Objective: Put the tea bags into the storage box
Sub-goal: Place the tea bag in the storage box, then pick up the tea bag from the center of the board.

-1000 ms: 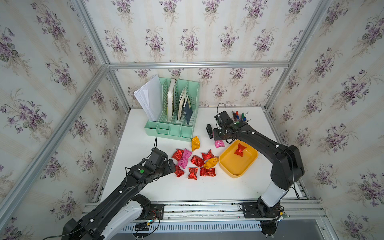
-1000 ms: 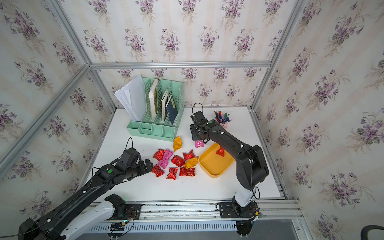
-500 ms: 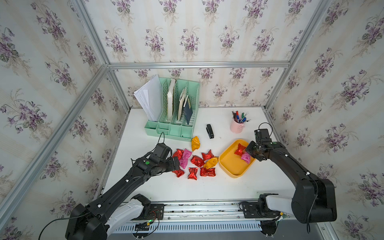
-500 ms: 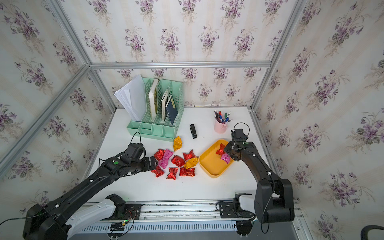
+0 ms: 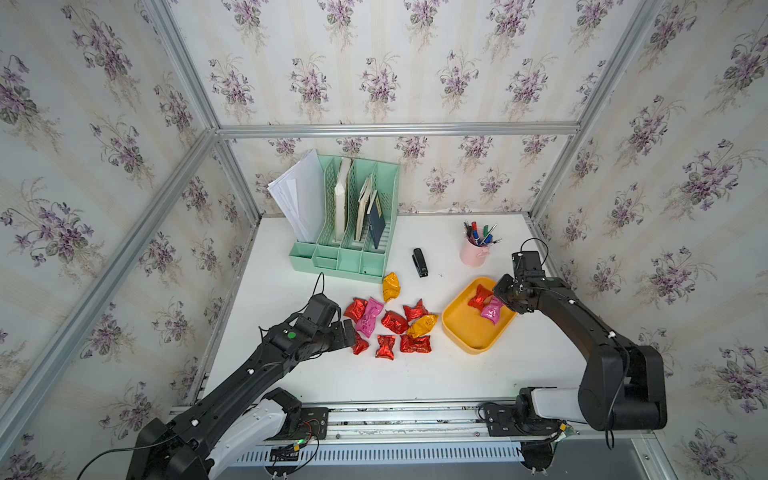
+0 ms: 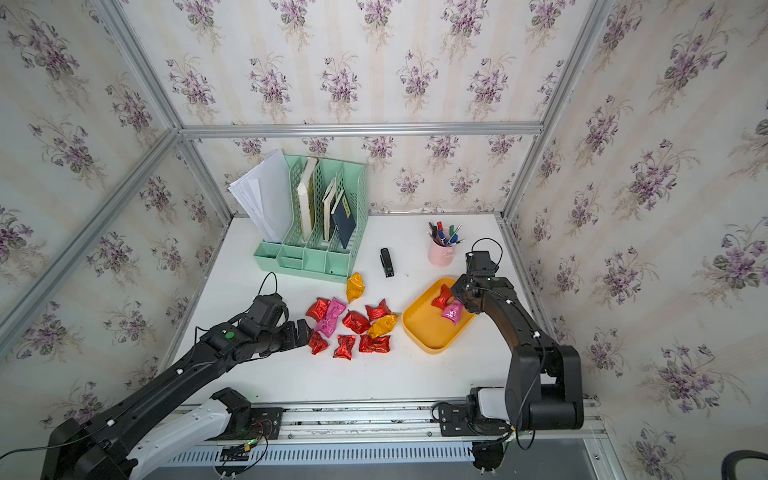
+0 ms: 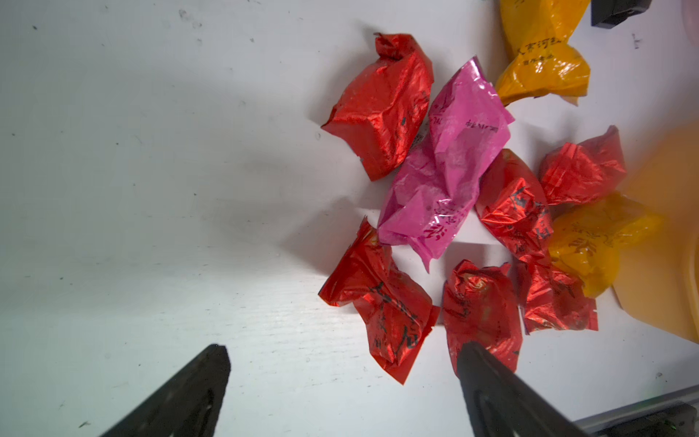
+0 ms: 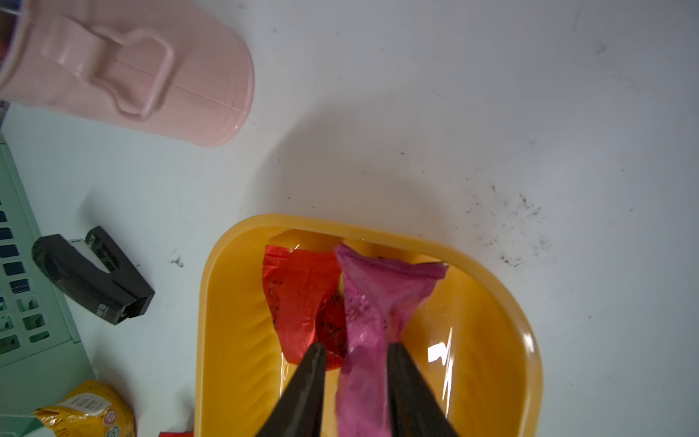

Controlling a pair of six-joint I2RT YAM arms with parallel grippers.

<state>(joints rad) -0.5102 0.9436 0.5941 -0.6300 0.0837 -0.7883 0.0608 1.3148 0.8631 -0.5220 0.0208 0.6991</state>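
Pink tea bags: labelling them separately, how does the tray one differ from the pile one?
The tray bag lies in the yellow tray; the pile bag lies on the table among red bags. The tray bag sits between the right fingers; no fingers touch the pile bag. Both are crinkled pink foil.

Storage box (image 7: 669, 178) looks blurred and edge-cropped.

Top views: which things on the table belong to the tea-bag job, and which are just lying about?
Job:
crinkled foil tea bags, red, pink and orange
shallow yellow-orange plastic storage box

Lying about:
mint-green plastic file organizer
black stapler
pink pen cup
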